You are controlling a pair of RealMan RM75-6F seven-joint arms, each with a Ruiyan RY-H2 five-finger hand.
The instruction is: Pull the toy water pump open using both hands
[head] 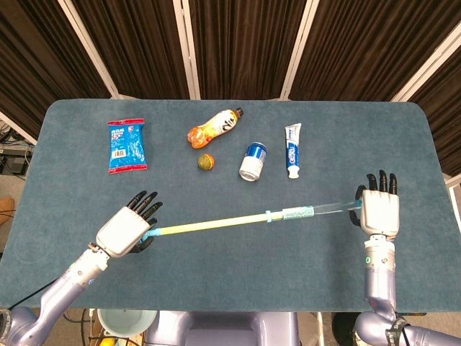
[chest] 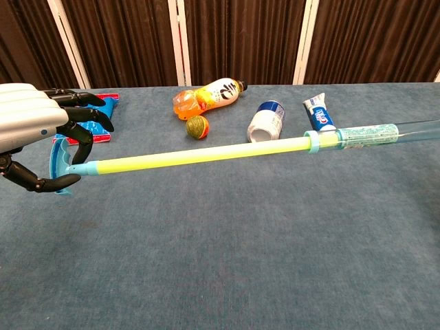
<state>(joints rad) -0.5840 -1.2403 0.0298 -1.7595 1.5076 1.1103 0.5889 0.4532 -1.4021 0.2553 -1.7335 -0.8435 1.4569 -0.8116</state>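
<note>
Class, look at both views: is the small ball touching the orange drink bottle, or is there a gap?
Apart. The head view shows blue table between the ball and the bottle.

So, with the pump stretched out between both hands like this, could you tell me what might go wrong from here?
1. The yellow plunger rod already shows most of its length outside the clear barrel, so further pulling might draw it right out.
2. The left hand holds only the thin blue handle, which could slip from its fingers.
3. The toy water pump hangs above the table, close to the can and toothpaste tube; a drop might knock them.
</note>
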